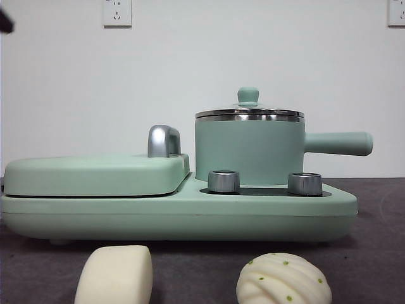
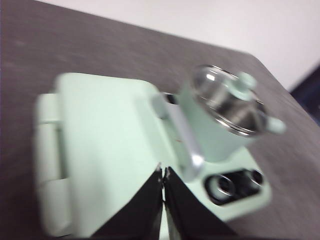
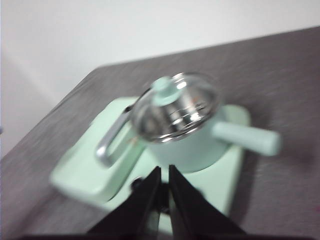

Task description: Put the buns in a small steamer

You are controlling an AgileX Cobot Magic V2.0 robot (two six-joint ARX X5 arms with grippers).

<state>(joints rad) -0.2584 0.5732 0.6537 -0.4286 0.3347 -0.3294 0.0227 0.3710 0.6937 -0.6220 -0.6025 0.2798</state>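
Nothing was in hand yet: the left tool (image 2: 163,172) and right tool (image 3: 164,172) both hovered well above the appliance, each with its jaws nearly closed and empty. The small steamer (image 1: 249,149) sat below and ahead of both, its glass lid (image 1: 249,113) still on. The smooth bun (image 1: 116,275) and ridged bun (image 1: 283,278) lay on the desk (image 1: 373,253), out of both wrist views. Judging by this, the lid must come off first, which calls for a tool opening over the knob.
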